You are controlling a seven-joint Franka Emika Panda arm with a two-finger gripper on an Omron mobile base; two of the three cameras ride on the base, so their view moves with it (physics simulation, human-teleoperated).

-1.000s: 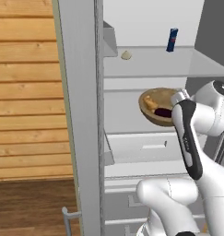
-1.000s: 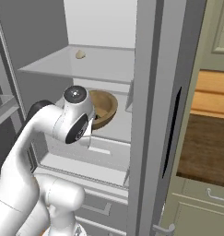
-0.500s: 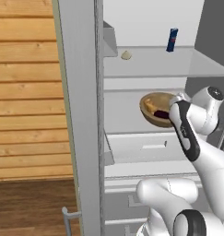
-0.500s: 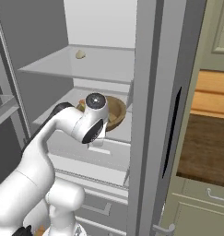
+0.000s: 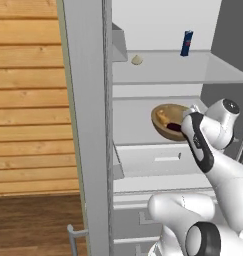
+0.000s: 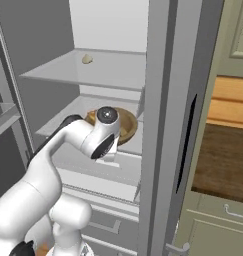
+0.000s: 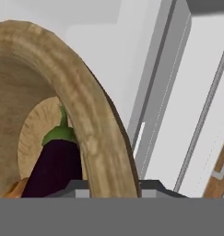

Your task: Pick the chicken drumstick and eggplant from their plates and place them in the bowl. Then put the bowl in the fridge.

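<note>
1. The pincer (image 7: 114, 184) straddles the thick rim of the bowl (image 7: 92, 129), one tip on each side; it looks clamped on that rim.
2. The bowl (image 5: 169, 121) is held tilted just over a middle shelf (image 5: 138, 125) of the open fridge (image 5: 85, 125), directly ahead of the pincer.
3. The eggplant (image 7: 56, 168) lies inside the bowl, just beyond the inner tip; its green cap points away from the pincer.
4. The chicken drumstick (image 5: 163, 118) rests in the bowl beside the eggplant, farther from the pincer.
5. On the shelf above the pincer stand a blue can (image 5: 186, 43) and a small pale lump (image 5: 137, 60).
</note>
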